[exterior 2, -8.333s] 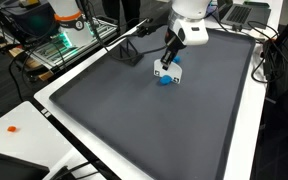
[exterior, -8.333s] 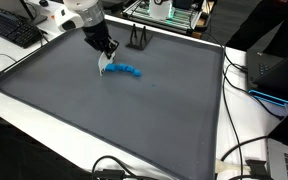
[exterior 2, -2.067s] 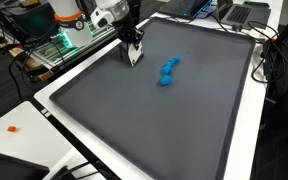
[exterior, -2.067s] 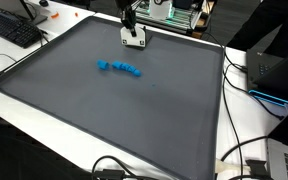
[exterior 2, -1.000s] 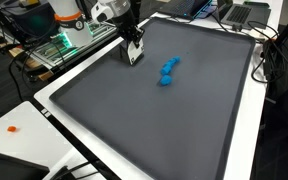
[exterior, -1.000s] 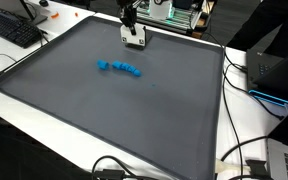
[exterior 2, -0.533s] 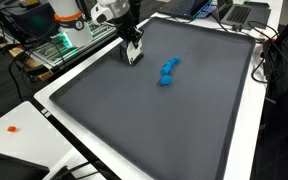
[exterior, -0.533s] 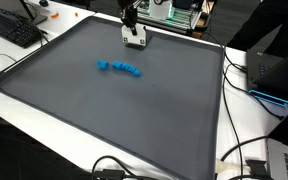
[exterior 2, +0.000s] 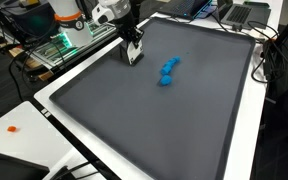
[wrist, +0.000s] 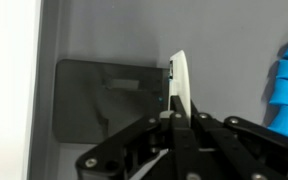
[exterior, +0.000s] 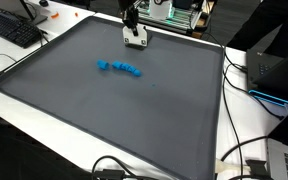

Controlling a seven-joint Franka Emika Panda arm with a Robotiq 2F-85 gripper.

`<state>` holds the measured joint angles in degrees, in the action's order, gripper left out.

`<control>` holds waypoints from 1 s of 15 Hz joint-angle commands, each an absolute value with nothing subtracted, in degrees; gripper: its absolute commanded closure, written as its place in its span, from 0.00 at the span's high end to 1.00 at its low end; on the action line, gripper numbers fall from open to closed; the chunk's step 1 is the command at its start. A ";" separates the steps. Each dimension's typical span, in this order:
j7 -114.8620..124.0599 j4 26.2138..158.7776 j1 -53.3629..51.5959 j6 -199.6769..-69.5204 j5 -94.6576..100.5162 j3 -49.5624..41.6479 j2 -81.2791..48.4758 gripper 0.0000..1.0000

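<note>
Hanging, seemingly clenched, beside a dark plate, the end effector clears the blue chain.

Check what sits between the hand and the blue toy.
Nothing, just bare grey mat between the hand and the blue toy; both exterior views show that gap.

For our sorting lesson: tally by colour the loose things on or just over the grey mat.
blue chain: 1
white piece: 1
dark plate: 1
total: 3
</note>
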<state>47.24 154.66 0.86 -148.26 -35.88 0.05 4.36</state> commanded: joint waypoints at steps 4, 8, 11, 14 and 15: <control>46.09 154.90 0.34 -150.76 -37.09 0.25 2.74 0.01; 45.94 154.88 0.36 -151.42 -37.33 0.20 2.27 0.01; 45.30 154.53 0.40 -149.94 -37.84 0.04 1.53 0.01; 45.24 154.52 0.60 -149.34 -37.11 -0.09 1.93 0.30; 45.33 154.71 0.71 -149.24 -36.55 -0.14 2.16 0.37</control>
<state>46.70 154.43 0.67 -149.91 -36.48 0.15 2.76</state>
